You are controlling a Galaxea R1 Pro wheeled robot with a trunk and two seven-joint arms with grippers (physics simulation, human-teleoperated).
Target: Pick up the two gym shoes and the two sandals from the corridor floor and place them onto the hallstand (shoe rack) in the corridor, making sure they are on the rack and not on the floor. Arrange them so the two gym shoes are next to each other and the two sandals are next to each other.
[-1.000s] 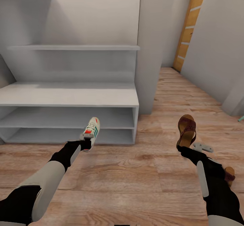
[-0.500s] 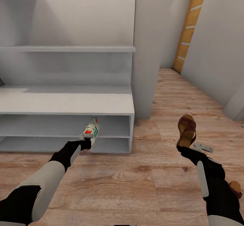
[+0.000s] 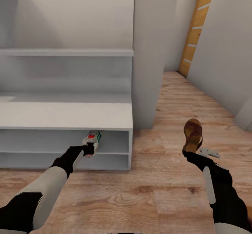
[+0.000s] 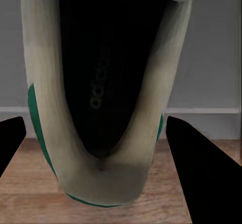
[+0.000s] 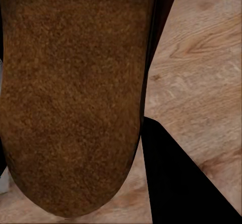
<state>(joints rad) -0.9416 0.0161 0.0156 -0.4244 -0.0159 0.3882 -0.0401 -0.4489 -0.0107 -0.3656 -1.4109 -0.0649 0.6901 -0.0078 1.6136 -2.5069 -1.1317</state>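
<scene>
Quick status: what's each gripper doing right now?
Left gripper: shut on a gym shoe, held in front of the hallstand.
Right gripper: shut on a sandal, held above the corridor floor.

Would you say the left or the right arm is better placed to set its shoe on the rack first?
Left, probably. The left gripper holds the gym shoe right before the hallstand, while the right gripper holds its sandal over floor beyond the rack's end.

Home corridor: wood plank floor (image 3: 168, 192), pale shoe rack (image 3: 66, 116) with shelves at left of frame, plain grey walls, wooden door (image 3: 196, 31) upper right.
</scene>
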